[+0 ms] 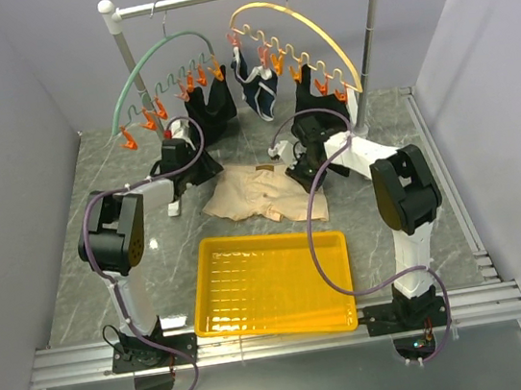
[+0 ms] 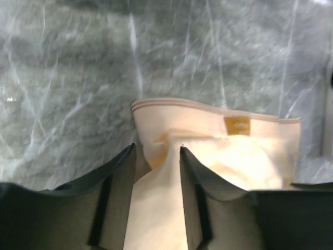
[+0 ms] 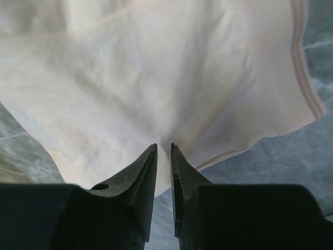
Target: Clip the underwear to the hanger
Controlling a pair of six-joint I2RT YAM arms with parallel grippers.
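Observation:
The beige underwear lies crumpled on the marble table between both arms. In the left wrist view its waistband and tan label face me, and a strip of the underwear runs between the parted jaws of my left gripper, which stand open at its left edge. My right gripper is nearly closed, pinching the hem of the underwear, whose folds draw toward the tips; it sits at the garment's right edge. The green hanger with orange clips hangs at the back left.
A yellow arc hanger on the same rail carries a navy brief and a black garment. Another black garment hangs from the green arc. A yellow tray sits near the front between the arm bases.

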